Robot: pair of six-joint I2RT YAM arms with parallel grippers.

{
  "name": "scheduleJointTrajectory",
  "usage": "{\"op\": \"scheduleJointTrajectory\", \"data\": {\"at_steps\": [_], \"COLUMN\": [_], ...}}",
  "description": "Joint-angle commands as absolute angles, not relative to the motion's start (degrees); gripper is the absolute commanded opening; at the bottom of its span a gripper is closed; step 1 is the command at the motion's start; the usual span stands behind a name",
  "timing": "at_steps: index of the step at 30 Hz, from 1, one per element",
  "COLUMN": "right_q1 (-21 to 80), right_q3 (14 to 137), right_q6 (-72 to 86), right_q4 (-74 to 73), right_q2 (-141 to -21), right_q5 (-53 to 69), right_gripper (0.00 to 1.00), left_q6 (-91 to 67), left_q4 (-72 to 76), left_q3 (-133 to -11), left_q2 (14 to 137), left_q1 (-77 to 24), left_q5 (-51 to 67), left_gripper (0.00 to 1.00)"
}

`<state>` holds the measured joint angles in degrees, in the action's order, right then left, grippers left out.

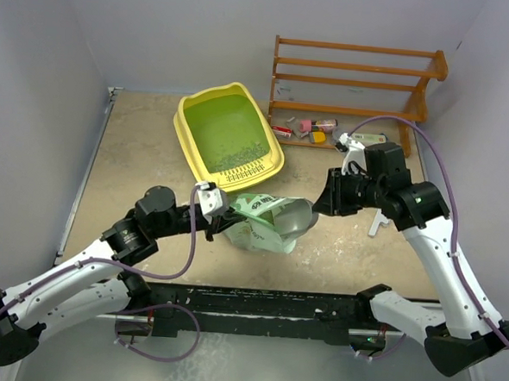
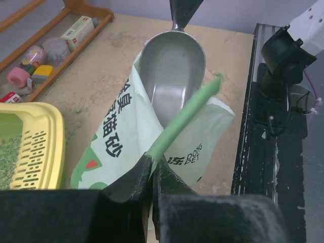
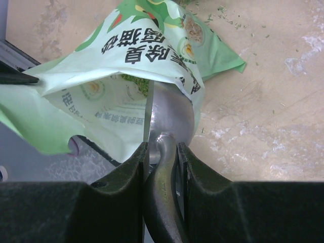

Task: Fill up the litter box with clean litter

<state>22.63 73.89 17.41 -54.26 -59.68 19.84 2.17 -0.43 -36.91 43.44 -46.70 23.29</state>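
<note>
The yellow litter box lies at the back middle, its green floor partly covered with litter granules; its slotted rim shows in the left wrist view. The pale-green litter bag stands in front of it. My left gripper is shut on the bag's green top edge and holds the mouth open. My right gripper is shut on the handle of the grey metal scoop, whose bowl is pushed into the bag's mouth. Litter shows inside the bag.
A brown wooden rack stands at the back right with small items on its low shelf. A white tool lies on the table under my right arm. The black base rail runs along the near edge.
</note>
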Motion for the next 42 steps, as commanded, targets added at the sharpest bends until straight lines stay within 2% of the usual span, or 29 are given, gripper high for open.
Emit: {"op": "scheduleJointTrajectory", "data": {"at_steps": [1,14,24,42], "right_q1": [23.51,28.90,34.83,43.15], "right_q3": [75.00,78.75,79.93,76.09], "right_q6": [16.92,16.83,17.17,18.55], "right_q4": [-47.88,-45.33,-43.87,-40.08], "right_q2": [-60.59,-65.68,-68.95,-73.36], "right_q5": [17.31,8.85,-0.02,-13.11], "right_gripper": [0.00,0.00,0.00,0.00], "left_q6": [2.08,-0.04,-0.56,-3.39], "left_q4": [5.01,17.36,21.36,25.22], "left_q3": [-36.91,-37.79,-33.97,-32.02], "left_q2": [43.22,48.04,40.79,41.04], "left_q1": [-47.01,-46.97,-46.93,-46.96], "left_q5": [22.50,14.79,7.19,5.62], "left_gripper": [0.00,0.00,0.00,0.00]}}
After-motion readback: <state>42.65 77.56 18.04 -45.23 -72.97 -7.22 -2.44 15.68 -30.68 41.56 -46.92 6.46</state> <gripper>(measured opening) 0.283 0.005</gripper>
